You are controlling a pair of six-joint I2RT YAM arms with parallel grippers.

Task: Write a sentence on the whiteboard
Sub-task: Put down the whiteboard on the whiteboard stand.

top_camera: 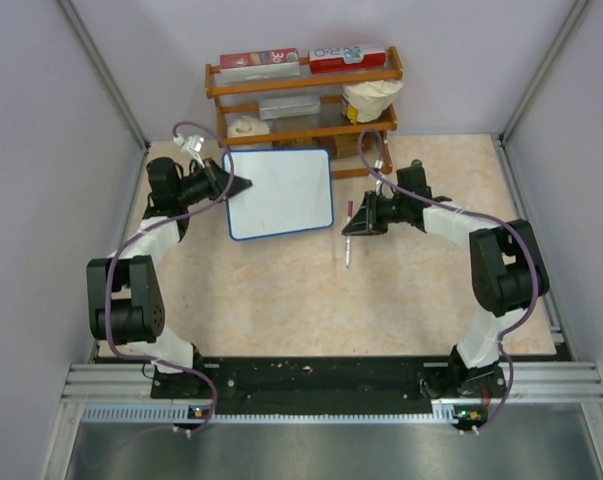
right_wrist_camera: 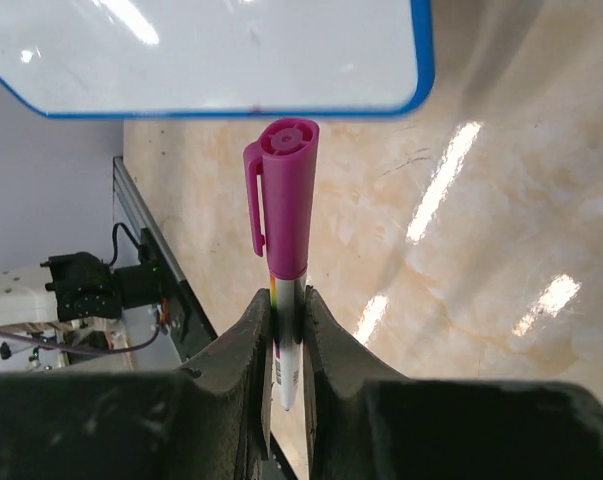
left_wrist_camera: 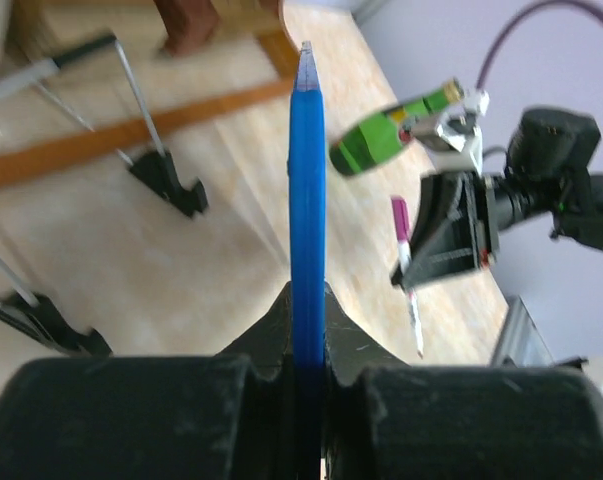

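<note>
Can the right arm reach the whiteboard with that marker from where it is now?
Probably yes. Only bare table lies between the right hand and the whiteboard, which the left hand grips by its edge. The marker has its cap on, though.

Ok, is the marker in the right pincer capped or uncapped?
Capped: the magenta cap covers the end of the marker, which the right pincer grips by its barrel.

Beige table [top_camera: 281, 300] carries a wooden shelf rack [top_camera: 301, 82] and the whiteboard [top_camera: 281, 195]
</note>
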